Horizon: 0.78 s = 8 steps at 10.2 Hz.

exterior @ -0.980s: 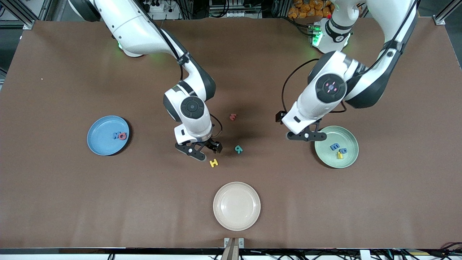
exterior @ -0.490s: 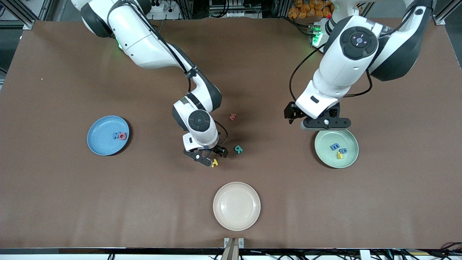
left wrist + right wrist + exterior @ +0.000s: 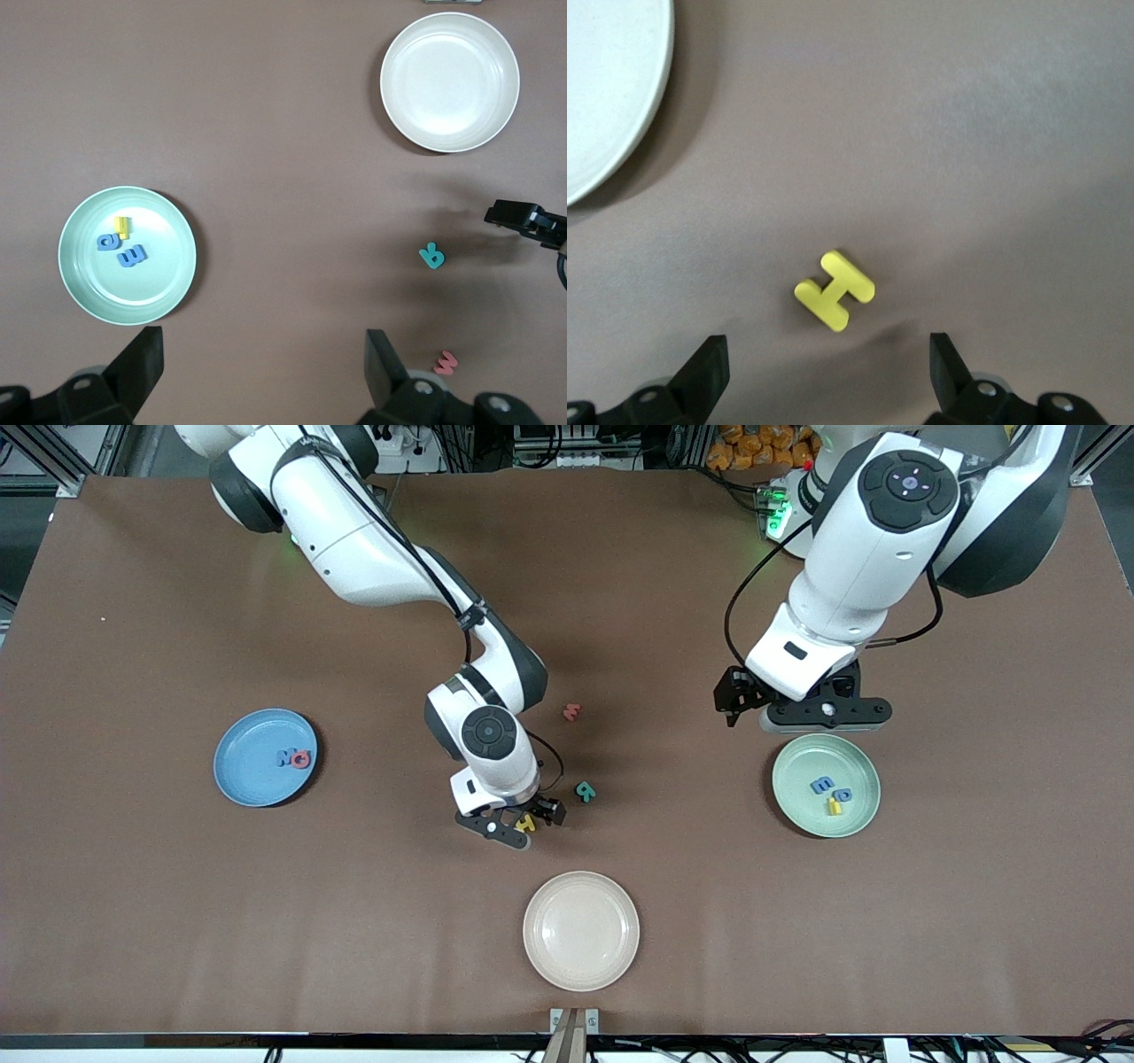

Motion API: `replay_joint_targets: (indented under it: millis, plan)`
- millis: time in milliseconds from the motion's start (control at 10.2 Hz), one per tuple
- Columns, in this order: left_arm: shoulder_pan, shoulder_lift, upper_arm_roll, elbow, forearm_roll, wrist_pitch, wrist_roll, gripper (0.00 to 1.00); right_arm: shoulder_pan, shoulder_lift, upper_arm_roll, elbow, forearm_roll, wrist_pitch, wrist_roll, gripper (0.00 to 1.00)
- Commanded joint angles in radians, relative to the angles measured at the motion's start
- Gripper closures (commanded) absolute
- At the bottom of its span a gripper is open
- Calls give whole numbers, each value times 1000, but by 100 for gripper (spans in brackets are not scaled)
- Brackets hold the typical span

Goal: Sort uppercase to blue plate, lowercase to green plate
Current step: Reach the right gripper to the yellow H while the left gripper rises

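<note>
- Broad stretches of bare brown table [image 3: 177, 921] are seen along every edge; the three plates are set well apart.
- The right gripper [image 3: 514, 824] is lowered over the yellow H [image 3: 834, 289], fingers spread wide to either side of it, nothing clasped; the H lies flat near the table's middle, farther from the front camera than the cream plate [image 3: 580, 930], which is seen empty.
- The teal R [image 3: 585, 791] is seen just beside that gripper, toward the left arm's end; the red m [image 3: 571, 711] lies farther from the front camera, apart from both.
- The left gripper [image 3: 826, 713] is held in the air at the green plate's [image 3: 855, 824] farther rim, fingers [image 3: 142, 363] wide apart and empty.
- No brand or label can be read; the letters themselves are the only writing.
- The green plate is shown holding a blue m [image 3: 821, 784], a blue rounded letter [image 3: 842, 795] and a yellow bar-like letter, clustered together.
- The blue plate [image 3: 248, 779], toward the right arm's end, is shown holding a blue M [image 3: 284, 758] touching a red Q [image 3: 301, 759].
</note>
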Motion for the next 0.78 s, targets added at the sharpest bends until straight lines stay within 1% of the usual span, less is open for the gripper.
replay_joint_targets:
  millis: [0,98,490,686]
  plan:
    - [-29,11,20,21,36,29,-18,0,-9,34,4,48,-17,-16,-46,0]
    - [-25,22,22,21,39,42,-16,0,-6,39,-9,49,-17,-13,-72,0]
    - [-28,45,21,21,36,105,-16,0,-12,65,-11,69,-10,-8,-78,2]
    - [-28,45,21,21,39,105,-16,0,-10,67,-9,72,-5,-27,-60,10]
